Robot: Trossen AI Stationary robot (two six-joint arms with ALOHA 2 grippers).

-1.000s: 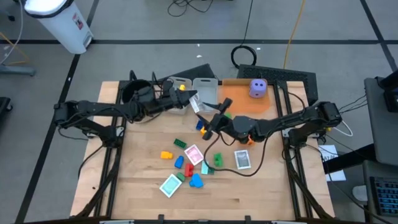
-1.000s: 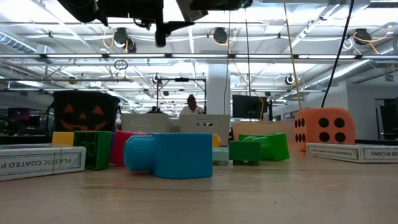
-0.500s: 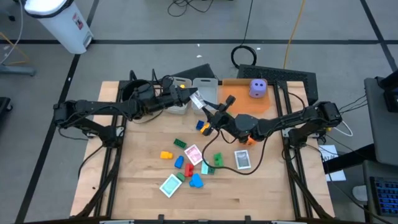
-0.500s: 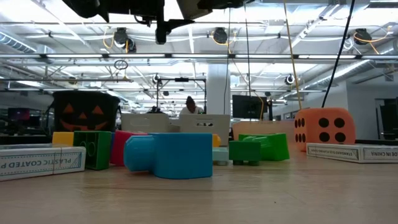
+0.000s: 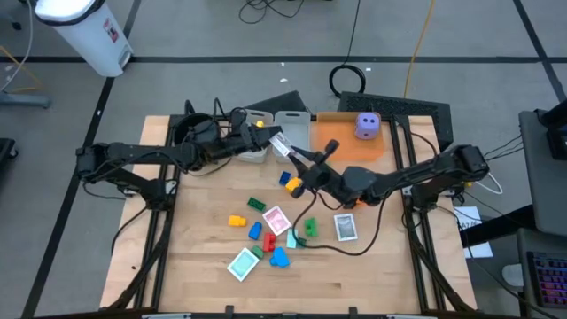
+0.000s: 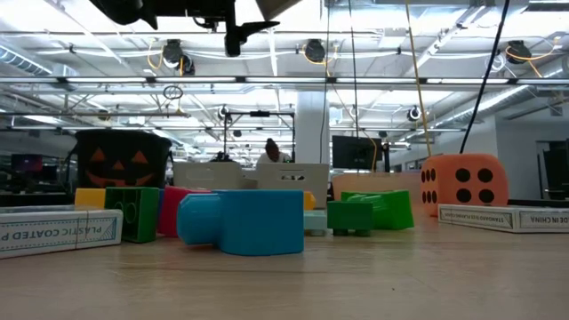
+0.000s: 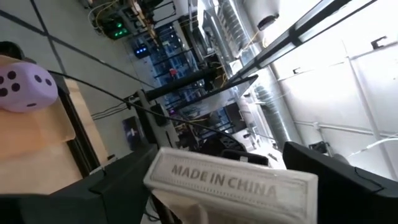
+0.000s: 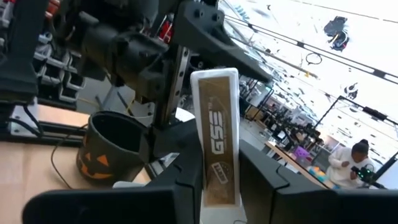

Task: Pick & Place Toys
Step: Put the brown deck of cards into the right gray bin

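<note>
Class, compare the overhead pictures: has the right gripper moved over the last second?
Yes. The right gripper has moved only a little, meeting the left gripper at a card box.

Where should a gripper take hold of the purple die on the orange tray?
Probably on two opposite flat side faces, coming straight down from above: the purple die sits alone on the orange tray, its sides free of neighbours.

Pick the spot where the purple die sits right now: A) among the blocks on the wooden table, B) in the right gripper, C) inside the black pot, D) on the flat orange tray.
D: in the high view the purple die rests on the flat orange tray at the table's far edge, apart from both arms.
</note>
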